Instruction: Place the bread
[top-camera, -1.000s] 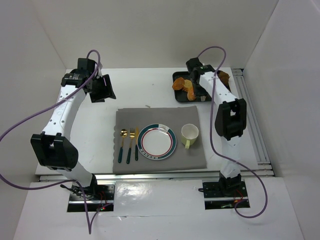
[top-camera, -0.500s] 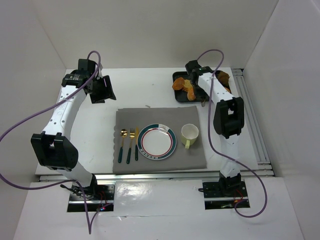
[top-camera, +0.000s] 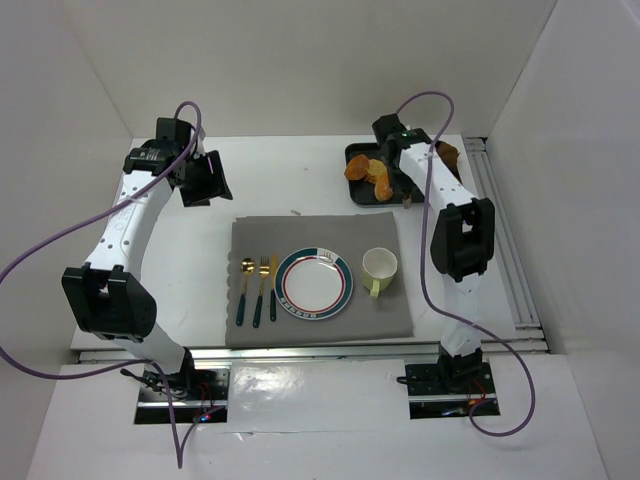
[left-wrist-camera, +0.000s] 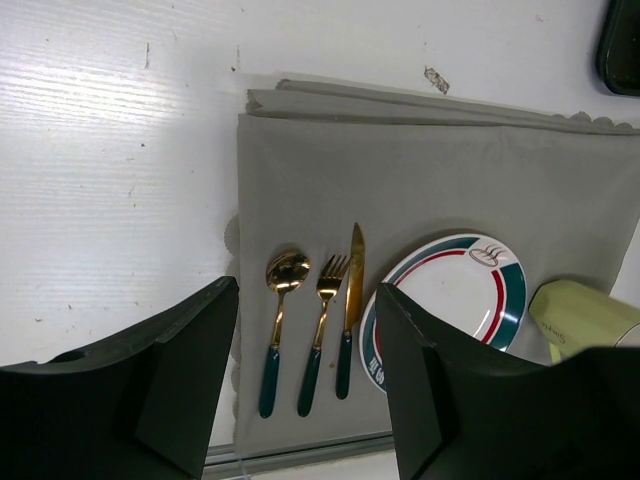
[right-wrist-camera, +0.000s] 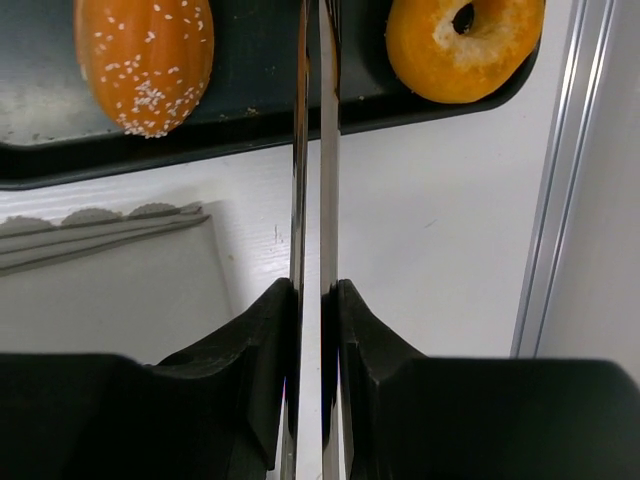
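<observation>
Right end effector (right-wrist-camera: 312, 298) clamps metal tongs (right-wrist-camera: 312, 150), blades pinched together, apparently to grab bread; the seeded bun (right-wrist-camera: 145, 60), upper left, and ring bread (right-wrist-camera: 465, 40), upper right, lie ungripped on the dark tray (right-wrist-camera: 260, 110).

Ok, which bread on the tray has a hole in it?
The ring-shaped bread at the black tray's right end in the right wrist view; the bun left of the tongs is solid and seeded.

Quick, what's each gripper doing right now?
Left gripper: open, holding nothing.
Right gripper: closed on tongs.
</observation>
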